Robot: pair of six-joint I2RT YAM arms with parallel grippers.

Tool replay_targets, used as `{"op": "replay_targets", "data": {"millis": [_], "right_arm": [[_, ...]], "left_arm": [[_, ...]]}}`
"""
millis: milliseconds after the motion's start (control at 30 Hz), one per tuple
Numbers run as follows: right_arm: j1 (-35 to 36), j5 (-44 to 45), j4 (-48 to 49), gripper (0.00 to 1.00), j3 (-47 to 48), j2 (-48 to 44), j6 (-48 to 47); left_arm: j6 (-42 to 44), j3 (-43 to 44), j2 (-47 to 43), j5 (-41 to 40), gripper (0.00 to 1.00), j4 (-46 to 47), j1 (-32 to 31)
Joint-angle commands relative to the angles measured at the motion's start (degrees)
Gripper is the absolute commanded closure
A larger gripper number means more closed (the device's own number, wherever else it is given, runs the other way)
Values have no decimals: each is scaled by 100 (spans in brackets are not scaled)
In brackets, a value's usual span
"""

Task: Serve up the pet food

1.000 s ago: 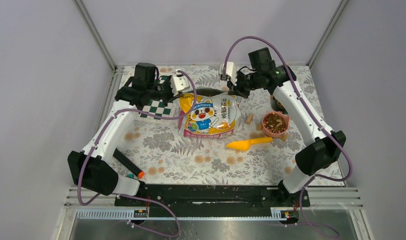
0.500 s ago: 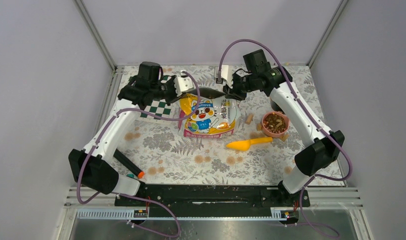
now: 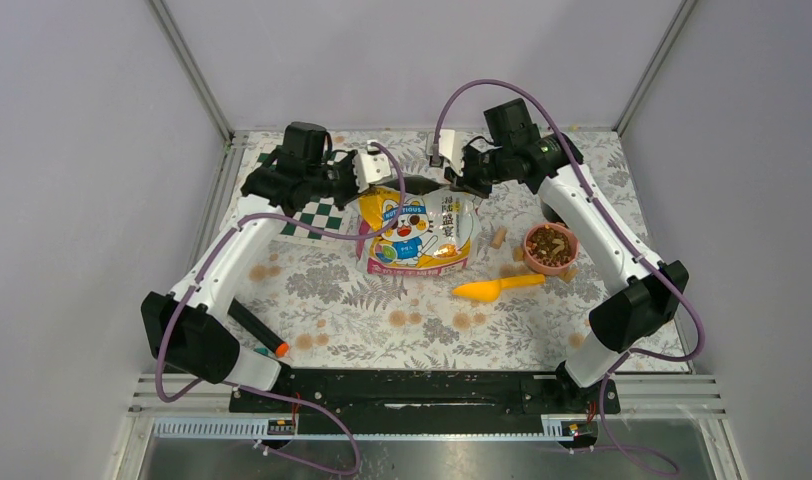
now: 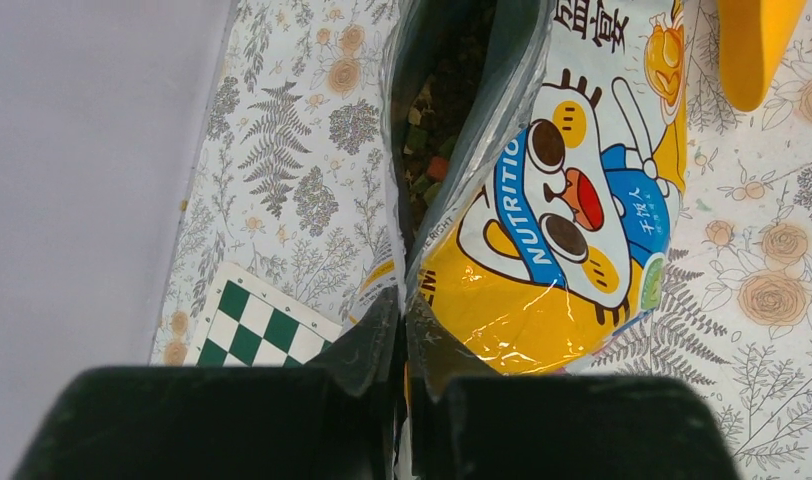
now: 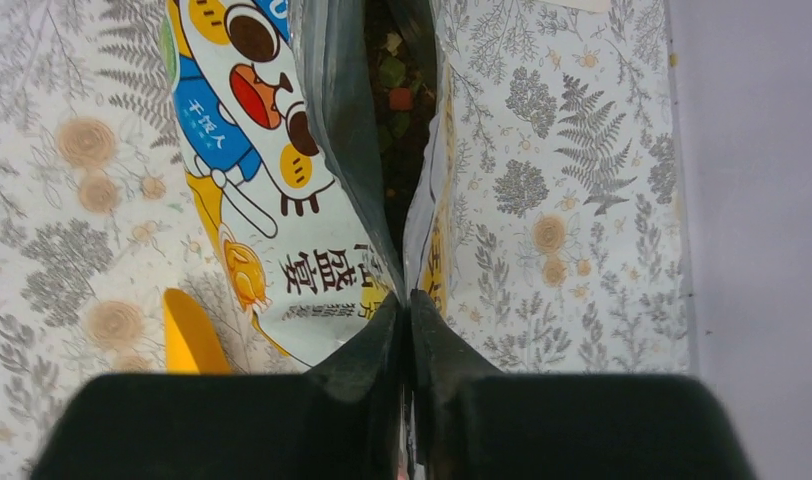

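Top external: bag [image 3: 419, 232] lies centrally, mouth at the far end, running left-right; left gripper [image 3: 367, 172] pinches its left corner, right gripper [image 3: 444, 160] its right. The kibble [image 4: 432, 150] sits inside, between them.

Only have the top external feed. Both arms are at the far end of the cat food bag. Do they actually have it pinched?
Observer: Left wrist view: the left jaws are shut on the bag, with one end of its top edge pinched between them.
Operator: Right side?
Observer: Right wrist view: the right jaws are shut on the other end of that same edge.
Operator: Mouth open or sealed?
Observer: Open. Both wrist views look into a gap between the two walls, and kibble shows inside: mostly brown, with a few green and orange pieces.
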Motion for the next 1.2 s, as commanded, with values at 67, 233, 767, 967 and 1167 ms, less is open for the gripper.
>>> {"op": "replay_targets", "data": {"millis": [67, 233, 767, 967, 1167], "right_arm": [[135, -108, 360, 72, -44, -80, 173], [237, -50, 367, 65, -35, 20, 181], [287, -31, 430, 100, 6, 107, 241], [308, -168, 680, 74, -22, 168, 415], [362, -276, 828, 74, -41, 263, 502]], "left_arm": [[-17, 233, 52, 11, 79, 273, -108], [-91, 181, 96, 38, 76, 453, -164], [-233, 31, 22, 185, 98, 746, -203], [-419, -93, 25, 396, 74, 1090, -217], [-514, -64, 187, 550, 75, 1214, -247]]}}
